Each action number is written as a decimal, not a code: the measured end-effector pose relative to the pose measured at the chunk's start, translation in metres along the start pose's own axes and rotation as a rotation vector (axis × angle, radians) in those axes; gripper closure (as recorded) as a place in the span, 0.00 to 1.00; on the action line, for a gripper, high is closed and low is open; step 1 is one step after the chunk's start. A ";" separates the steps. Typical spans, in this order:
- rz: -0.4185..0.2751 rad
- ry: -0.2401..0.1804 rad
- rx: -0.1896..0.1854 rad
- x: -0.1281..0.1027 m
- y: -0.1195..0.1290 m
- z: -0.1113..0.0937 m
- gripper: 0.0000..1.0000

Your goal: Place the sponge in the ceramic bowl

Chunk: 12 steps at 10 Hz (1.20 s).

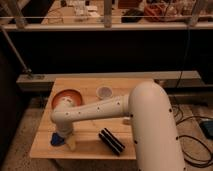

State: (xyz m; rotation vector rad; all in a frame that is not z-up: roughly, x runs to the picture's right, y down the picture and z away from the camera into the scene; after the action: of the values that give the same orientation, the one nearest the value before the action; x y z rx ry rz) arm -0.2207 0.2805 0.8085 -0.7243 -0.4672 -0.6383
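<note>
The orange-brown ceramic bowl [66,96] sits at the back left of the wooden table [85,145], partly behind my white arm. The blue sponge [56,139] lies near the table's front left edge, just under my wrist. My gripper [64,138] points down at the front left, right beside and over the sponge; a pale fingertip [72,144] shows to the sponge's right. The arm hides most of the gripper.
A small translucent whitish cup [104,91] stands at the back middle of the table. A black block with white stripes [111,141] lies at the front, right of the gripper. Black cables [192,135] run on the floor at the right.
</note>
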 end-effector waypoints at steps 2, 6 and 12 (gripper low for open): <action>0.003 0.000 0.001 0.000 0.000 -0.001 0.29; 0.003 -0.001 0.003 0.000 -0.001 -0.003 0.38; -0.003 -0.003 -0.003 -0.003 0.000 -0.010 0.53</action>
State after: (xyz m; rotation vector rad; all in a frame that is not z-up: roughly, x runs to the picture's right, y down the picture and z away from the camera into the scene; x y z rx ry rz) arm -0.2210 0.2740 0.8004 -0.7275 -0.4703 -0.6410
